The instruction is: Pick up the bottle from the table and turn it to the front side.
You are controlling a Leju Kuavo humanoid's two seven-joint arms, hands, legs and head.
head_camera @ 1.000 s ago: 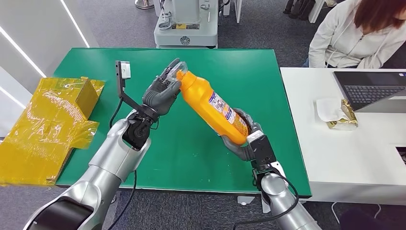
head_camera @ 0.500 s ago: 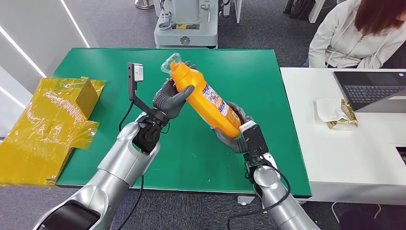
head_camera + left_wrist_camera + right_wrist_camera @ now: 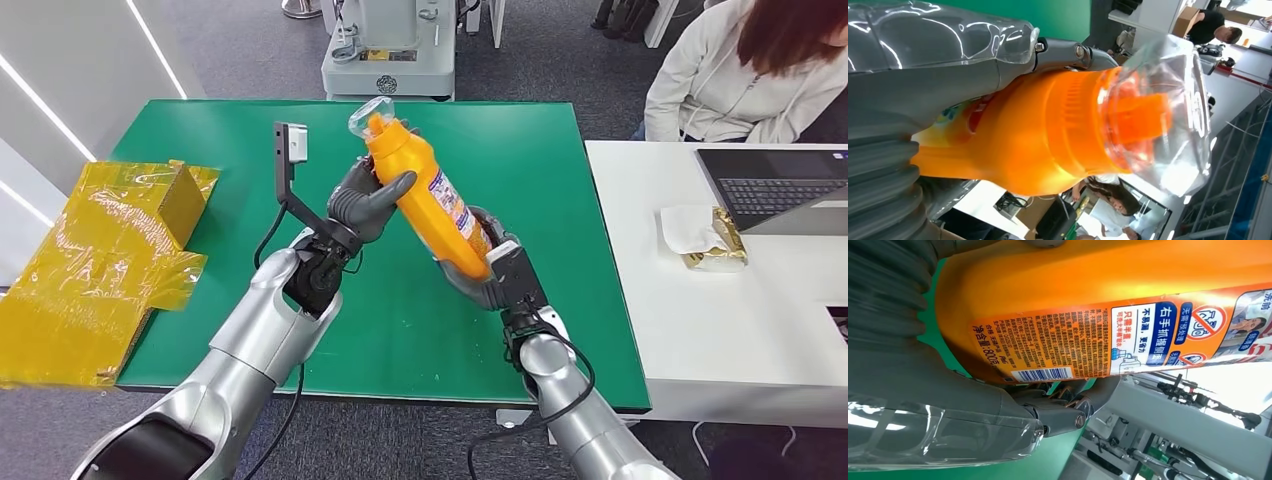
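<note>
Holding the orange bottle [image 3: 430, 200] aloft, left hand [image 3: 362, 205] open at its neck and right hand [image 3: 490, 272] gripping its base, the robot is mid-turn; next, the front label must likely rotate round.

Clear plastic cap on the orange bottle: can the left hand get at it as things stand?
Probably yes. The left hand is already open against the orange plastic bottle at its neck, right beneath the clear plastic cap, with nothing between them; but shifting up means leaving the neck while the right hand holds the base.

Laptop [image 3: 775, 190], yellow wrapped box [image 3: 110, 250]
</note>
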